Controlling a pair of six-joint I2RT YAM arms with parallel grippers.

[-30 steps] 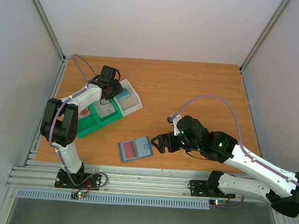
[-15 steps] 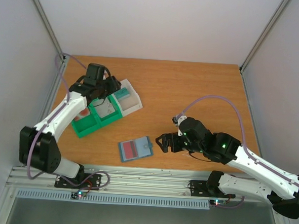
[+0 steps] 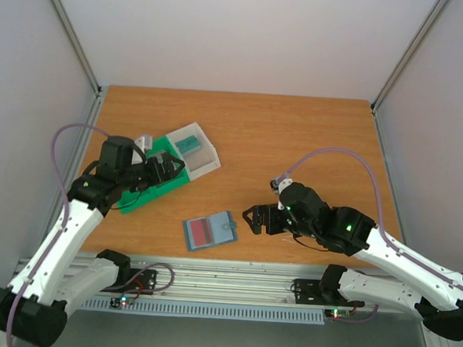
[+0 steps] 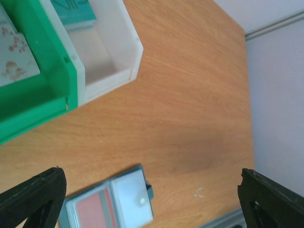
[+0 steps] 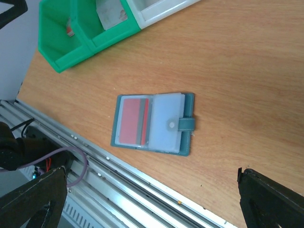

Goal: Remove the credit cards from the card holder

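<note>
The slate-blue card holder (image 3: 210, 232) lies open and flat near the table's front edge, also in the left wrist view (image 4: 109, 204) and the right wrist view (image 5: 152, 123). A red card (image 5: 132, 121) shows through its left clear pocket, and the right pocket looks pale. A whitish packet with pink marks lies in a green tray compartment. My left gripper (image 3: 166, 167) hangs open and empty over the tray, its fingers wide (image 4: 151, 172). To the right of the holder my right gripper (image 3: 252, 220) is open, empty and not touching it (image 5: 149, 173).
The green-and-clear compartment tray (image 3: 131, 203) sits at the back left, and a small teal box (image 3: 188, 144) lies in its white end. The metal rail (image 5: 142, 185) runs along the table's front edge just below the card holder.
My left gripper has opened wide and the left arm has swung back toward the front left, away from the tray's far end. The right arm has hardly moved.
</note>
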